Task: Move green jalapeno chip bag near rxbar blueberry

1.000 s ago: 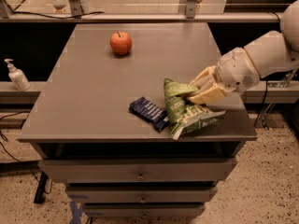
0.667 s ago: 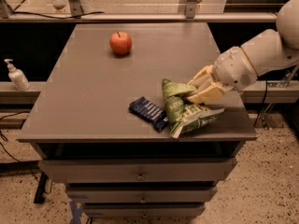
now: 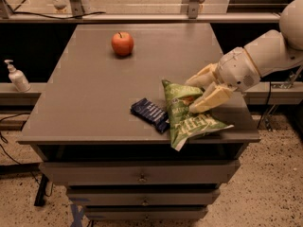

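The crinkly green chip bag (image 3: 187,122) touches the small dark-blue wrapped bar (image 3: 149,112), so the pale gripper (image 3: 190,97), jaws opening, is letting go of the bag.

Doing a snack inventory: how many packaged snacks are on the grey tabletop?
2. A crinkly bright green chip bag at the front right edge, with the tool against it; a small flat navy wrapped bar touching its left side. None seems hidden.
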You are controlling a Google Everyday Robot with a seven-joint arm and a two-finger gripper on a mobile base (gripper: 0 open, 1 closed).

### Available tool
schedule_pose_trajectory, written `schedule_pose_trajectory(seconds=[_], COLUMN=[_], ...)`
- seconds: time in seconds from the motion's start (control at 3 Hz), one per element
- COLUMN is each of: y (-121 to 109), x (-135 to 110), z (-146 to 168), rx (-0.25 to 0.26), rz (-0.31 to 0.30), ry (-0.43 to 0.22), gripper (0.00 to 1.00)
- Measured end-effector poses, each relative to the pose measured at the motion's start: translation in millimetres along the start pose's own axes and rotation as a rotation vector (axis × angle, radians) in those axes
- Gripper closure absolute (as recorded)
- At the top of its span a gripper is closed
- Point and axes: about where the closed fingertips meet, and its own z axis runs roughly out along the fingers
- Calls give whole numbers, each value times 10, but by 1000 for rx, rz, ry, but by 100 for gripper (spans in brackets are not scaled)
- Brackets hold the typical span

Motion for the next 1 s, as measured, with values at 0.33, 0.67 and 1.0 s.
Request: schedule_pose_trajectory(seconds=[0.33, 0.67, 1.0], y=[-37, -114, -221], x=[2, -7, 89], z=[-25, -172, -684], rx=[6, 35, 130], rz=[-2, 8, 69], ry=[6, 16, 11], gripper=[0, 0, 0])
